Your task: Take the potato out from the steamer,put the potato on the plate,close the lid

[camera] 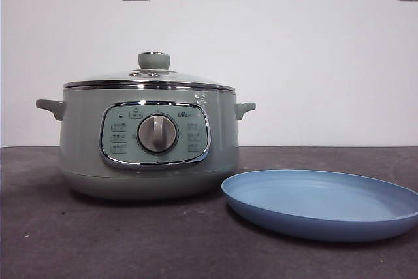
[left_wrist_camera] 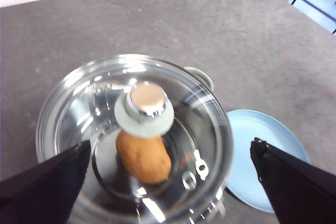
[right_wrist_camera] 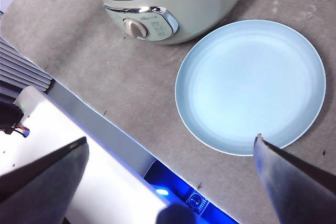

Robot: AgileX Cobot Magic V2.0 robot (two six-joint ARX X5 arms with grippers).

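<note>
The lid (camera: 149,77) sits closed on the steamer (camera: 147,142), and through its glass the potato (left_wrist_camera: 143,157) shows lying inside on the pot's floor, partly under the knob (left_wrist_camera: 144,109). The plate (camera: 321,202) rests empty on the table (camera: 130,240) just beside the steamer, on the side away from its left handle. The left gripper (left_wrist_camera: 170,182) hangs above the lid with its jaws spread wide and nothing between them; the right gripper (right_wrist_camera: 170,182) waits high over the plate's near edge, also spread and empty. The lid has to come off first, and the knob is the only sensible hold: small, round, raised clear of the dome, stiff enough to pinch from two sides. Glass with a chrome rim looks fairly heavy and slick (and will not forgive a drop), so a centred grip matters, or it may swing. The potato looks firm and smooth-skinned; gripping across its short axis should keep it from rolling out of the jaws.
</note>
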